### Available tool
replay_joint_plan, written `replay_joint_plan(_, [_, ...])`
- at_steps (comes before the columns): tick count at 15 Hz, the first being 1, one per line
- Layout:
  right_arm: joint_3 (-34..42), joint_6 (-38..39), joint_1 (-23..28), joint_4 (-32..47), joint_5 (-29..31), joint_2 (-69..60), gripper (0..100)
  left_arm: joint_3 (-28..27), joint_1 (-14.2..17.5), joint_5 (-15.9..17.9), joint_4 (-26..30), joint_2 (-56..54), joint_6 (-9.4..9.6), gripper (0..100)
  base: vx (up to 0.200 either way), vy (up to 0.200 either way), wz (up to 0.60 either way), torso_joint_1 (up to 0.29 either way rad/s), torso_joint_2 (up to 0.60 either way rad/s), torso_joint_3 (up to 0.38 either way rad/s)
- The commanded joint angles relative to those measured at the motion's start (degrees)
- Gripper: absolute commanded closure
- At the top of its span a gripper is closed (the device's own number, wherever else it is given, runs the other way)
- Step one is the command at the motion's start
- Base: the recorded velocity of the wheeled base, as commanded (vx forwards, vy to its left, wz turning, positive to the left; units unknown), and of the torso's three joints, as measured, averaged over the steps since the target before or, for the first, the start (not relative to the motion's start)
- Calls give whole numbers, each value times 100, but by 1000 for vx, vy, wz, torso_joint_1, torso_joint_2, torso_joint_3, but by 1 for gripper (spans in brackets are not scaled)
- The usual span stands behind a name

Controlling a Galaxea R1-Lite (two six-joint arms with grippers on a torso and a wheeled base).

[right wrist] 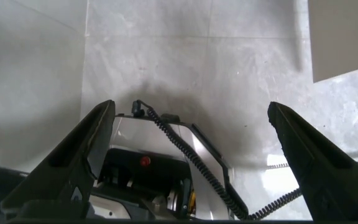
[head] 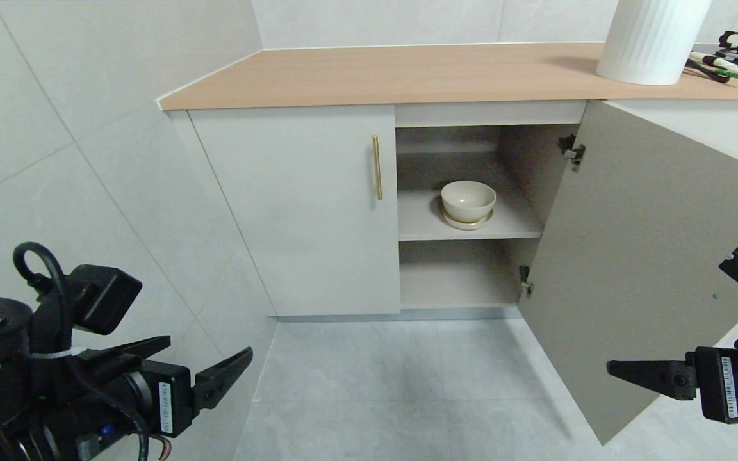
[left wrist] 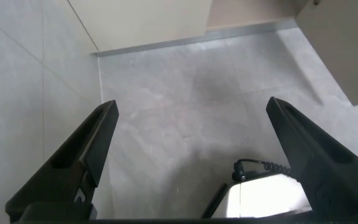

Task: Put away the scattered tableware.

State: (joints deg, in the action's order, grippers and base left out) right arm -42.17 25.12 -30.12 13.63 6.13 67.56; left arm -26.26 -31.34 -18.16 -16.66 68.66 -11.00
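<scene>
A cream bowl [head: 468,200] stands on a small plate [head: 467,223] on the middle shelf [head: 510,225] of the cabinet, whose right door [head: 631,256] hangs wide open. My left gripper [head: 210,346] is low at the left, well short of the cabinet, open over the floor with nothing between its fingers [left wrist: 192,106]. My right gripper [head: 619,368] is low at the right, beside the open door's outer edge. It is open too and holds nothing [right wrist: 191,107].
The cabinet's left door [head: 305,211] is closed and has a gold handle [head: 377,168]. On the wooden countertop [head: 407,73] stand a white ribbed container [head: 654,38] and some utensils [head: 734,61] at the far right. Grey tiled floor [head: 394,384] lies before the cabinet.
</scene>
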Motion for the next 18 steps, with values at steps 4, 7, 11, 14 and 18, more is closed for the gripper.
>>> replay_joint_plan(4, [24,1,-2,-1,2,29,0,-2,-3,-12,5,16,19,0,-50,0,0,1,-1,1])
replay_joint_plan(7, [59,1,-2,-9,20,20,0,-11,-3,-21,128,16,19,0,-67,-133,0,10,1,1])
replay_joint_plan(11, [200,-298,15,17,64,-138,0,-28,-3,-21,128,7,19,0,0,-200,0,0,1,6])
replay_joint_plan(14, [183,-315,200,-1,204,-129,0,-28,5,-21,128,7,19,0,0,-200,0,4,-1,1])
replay_joint_plan(18, [174,-324,323,-1,318,-76,0,-20,-3,-21,128,7,19,0,0,-150,0,4,2,-2])
